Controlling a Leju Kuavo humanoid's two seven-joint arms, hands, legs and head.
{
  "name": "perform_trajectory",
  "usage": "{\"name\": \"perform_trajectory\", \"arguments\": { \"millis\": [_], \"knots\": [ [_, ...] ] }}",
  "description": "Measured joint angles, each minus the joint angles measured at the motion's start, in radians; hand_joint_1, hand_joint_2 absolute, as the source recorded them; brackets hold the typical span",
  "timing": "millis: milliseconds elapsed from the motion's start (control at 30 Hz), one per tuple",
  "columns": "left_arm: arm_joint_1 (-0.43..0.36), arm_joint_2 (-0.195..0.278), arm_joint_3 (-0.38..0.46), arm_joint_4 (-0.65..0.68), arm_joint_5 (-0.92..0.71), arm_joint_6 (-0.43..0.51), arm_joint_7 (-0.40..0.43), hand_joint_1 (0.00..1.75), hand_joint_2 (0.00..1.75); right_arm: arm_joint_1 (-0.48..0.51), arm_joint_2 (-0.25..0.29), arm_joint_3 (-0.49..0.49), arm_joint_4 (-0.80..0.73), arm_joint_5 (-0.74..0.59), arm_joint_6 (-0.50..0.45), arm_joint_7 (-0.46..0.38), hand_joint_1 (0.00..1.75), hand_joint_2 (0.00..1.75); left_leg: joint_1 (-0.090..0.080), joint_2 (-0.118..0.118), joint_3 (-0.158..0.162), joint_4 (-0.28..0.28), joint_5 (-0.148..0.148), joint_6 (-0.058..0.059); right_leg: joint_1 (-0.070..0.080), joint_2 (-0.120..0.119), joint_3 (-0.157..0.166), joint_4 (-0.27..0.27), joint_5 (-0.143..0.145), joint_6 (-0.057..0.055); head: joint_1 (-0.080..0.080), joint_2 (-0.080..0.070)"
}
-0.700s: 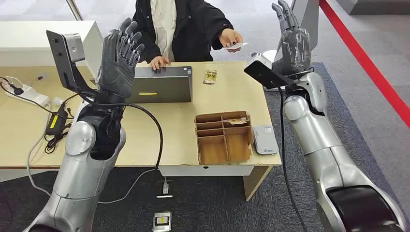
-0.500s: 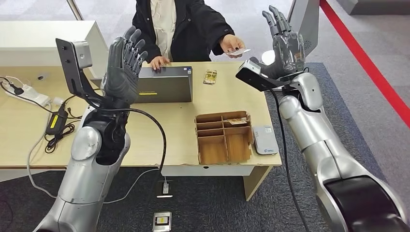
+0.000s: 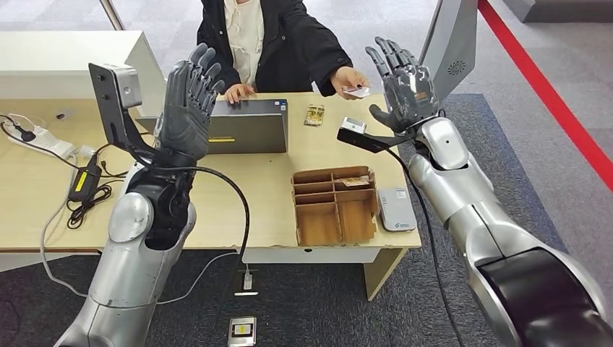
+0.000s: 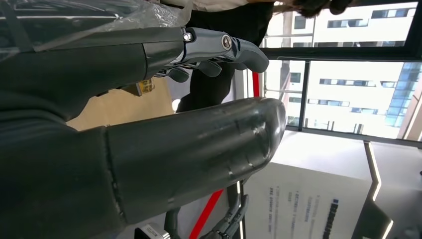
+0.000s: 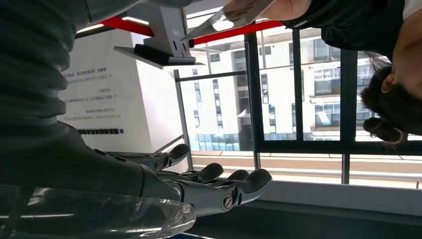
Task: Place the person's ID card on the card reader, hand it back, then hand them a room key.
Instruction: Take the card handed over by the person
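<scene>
1. right hand (image 3: 400,83) raised, fingers spread, holding nothing, palm just beside the id card (image 3: 356,92).
2. id card pinched in the person's hand (image 3: 345,77), held out over the far edge of the desk (image 3: 43,195), near the right hand; contact can't be told.
3. left hand (image 3: 188,97) raised, fingers apart, empty, in front of the laptop (image 3: 246,130).
4. card reader (image 3: 397,210) flat at the desk's near right corner, beside the cardboard tray (image 3: 335,206).

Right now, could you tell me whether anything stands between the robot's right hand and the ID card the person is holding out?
Nothing visible does. The right hand is raised with fingers spread, just beside the ID card, which the person's hand holds out over the desk's far edge, with open air between them.
</scene>
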State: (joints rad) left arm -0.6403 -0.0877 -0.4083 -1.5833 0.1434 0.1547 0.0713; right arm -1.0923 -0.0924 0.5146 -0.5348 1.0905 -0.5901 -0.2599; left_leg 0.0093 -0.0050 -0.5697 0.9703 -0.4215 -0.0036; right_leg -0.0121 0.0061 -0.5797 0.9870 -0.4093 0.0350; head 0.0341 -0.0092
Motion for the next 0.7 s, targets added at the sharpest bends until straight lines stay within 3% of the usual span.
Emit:
{"name": "perform_trajectory", "arguments": {
  "millis": [700],
  "knots": [
    [0.012, -0.005, 0.0, 0.003, -0.006, -0.026, -0.003, 0.0, 0.0, -0.078, 0.01, 0.035, 0.11, 0.024, 0.103, 0.014, 0.0, 1.75, 0.0, 0.0, 0.0, 0.0, 0.0, 0.0, 0.0, 0.0, 0.0, 0.0, 0.0, 0.0, 0.0, 0.0]
  ]
}}
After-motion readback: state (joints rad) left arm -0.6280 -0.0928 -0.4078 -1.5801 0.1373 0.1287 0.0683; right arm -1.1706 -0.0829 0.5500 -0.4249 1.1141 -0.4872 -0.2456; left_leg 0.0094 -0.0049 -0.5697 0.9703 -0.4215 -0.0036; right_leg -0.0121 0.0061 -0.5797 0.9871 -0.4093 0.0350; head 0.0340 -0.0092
